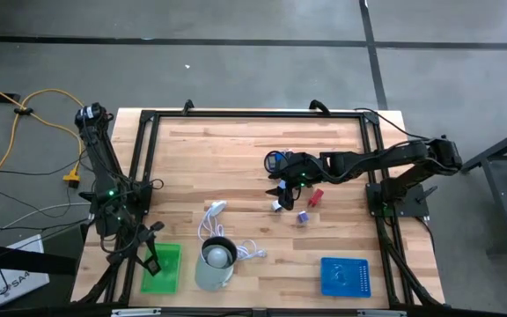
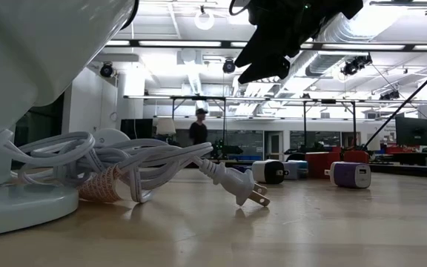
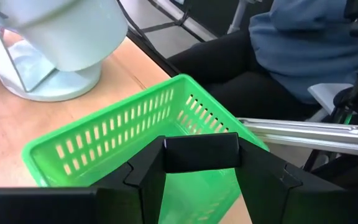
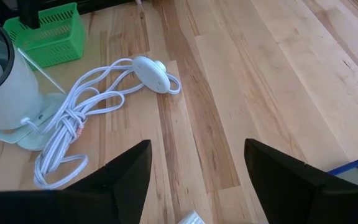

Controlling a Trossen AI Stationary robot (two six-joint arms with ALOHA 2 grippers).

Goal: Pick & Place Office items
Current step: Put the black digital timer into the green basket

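Low view: plug (image 2: 237, 187) nearest me, small blocks (image 2: 351, 174) behind it; overhead they lie mid-table, below the right gripper (image 1: 282, 185). Its jaws are spread, empty, over bare wood. Left gripper (image 3: 201, 186) holding a black block over the green basket (image 1: 162, 268) at the near edge.

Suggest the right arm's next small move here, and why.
Probably lower the right gripper onto the white piece just below it: its jaws are open and empty, hovering above the table, with red and purple pieces lying beside.
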